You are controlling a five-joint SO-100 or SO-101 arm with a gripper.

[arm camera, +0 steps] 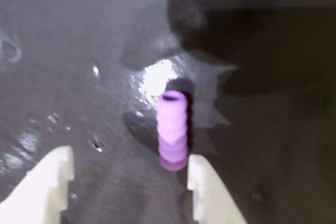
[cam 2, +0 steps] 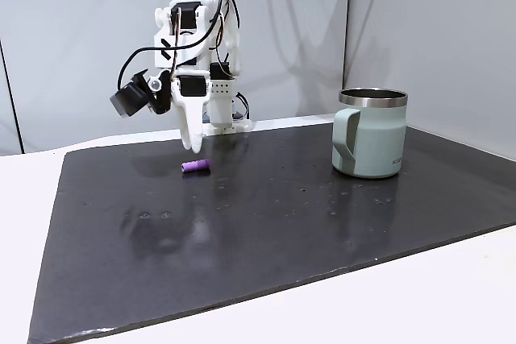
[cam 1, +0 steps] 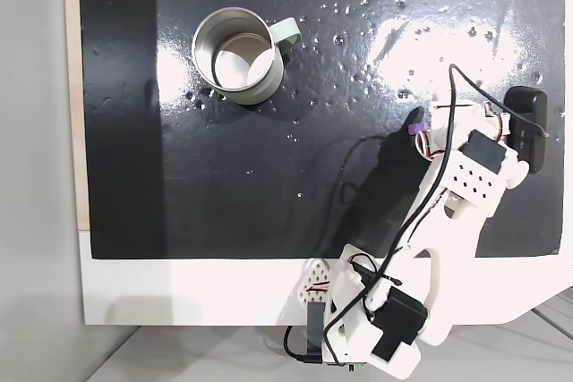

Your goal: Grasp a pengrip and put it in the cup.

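The pengrip (cam 2: 195, 166) lies on its side on the black mat (cam 2: 266, 223) that covers most of the white table (cam 2: 419, 296), and nothing holds it. In the wrist view the pengrip (arm camera: 172, 130) is a ribbed purple tube with its open end facing the camera; its other end sits just beside the inner edge of the right-hand white finger (arm camera: 207, 192), too close to say whether they touch, while the other finger (arm camera: 44, 184) stands well apart at the left. The fingers are partly open, with that end of the pengrip between them in this view. In a fixed view from the side the gripper (cam 2: 192, 138) points downward, its tips just above and behind the pengrip. In a fixed view from above, a small part of the pengrip (cam 1: 413, 129) shows at the edge of the arm (cam 1: 448, 212), near the right side of the mat (cam 1: 269, 176). The cup (cam 1: 238, 55) stands upright well away toward the upper left there, its handle pointing right and its shiny inside bare. From the side, the cup (cam 2: 371, 144) stands at the right of the mat, far from the pengrip, handle turned toward the camera.
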